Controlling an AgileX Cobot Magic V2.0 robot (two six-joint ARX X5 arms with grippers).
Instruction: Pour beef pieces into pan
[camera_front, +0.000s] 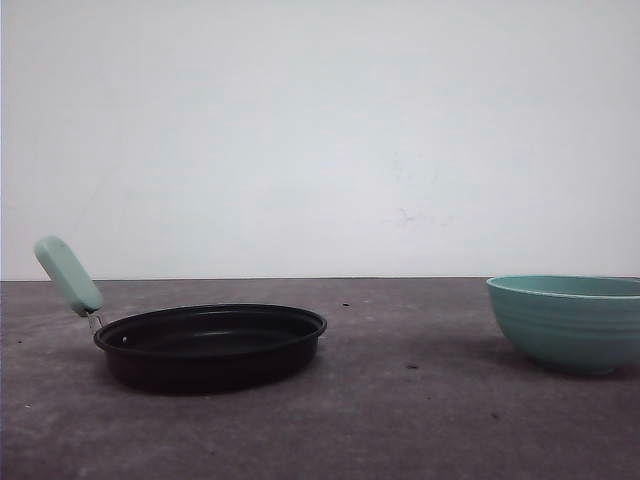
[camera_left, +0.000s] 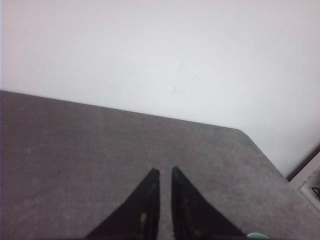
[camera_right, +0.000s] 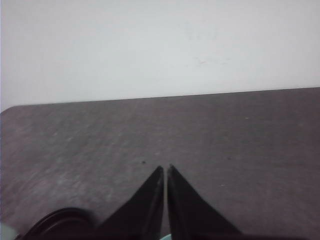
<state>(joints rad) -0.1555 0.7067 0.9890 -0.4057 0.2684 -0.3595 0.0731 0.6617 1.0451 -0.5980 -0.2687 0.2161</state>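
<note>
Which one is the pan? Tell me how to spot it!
Look at the dark grey table, on its left side. The pan is the flat, round, black dish there. Unlike the deep teal bowl on the right, it has a pale green handle sticking up.

Setting: a bare test bench or lab-style staging area, not a lived-in kitchen. Evidence: one dark grey, speckled, matte table (camera_front: 400, 420) with a rounded corner, set against a plain white wall (camera_front: 320, 130) bearing faint scuff marks. Cookware is limited to two items placed well apart: a black frying pan (camera_front: 212, 345) with a mint-green handle toward the table's left edge, and a teal ribbed bowl (camera_front: 568, 322) at its right edge. Black tapered robot gripper fingers (camera_left: 142, 210) over the tabletop confirm a robotics workspace.
</note>
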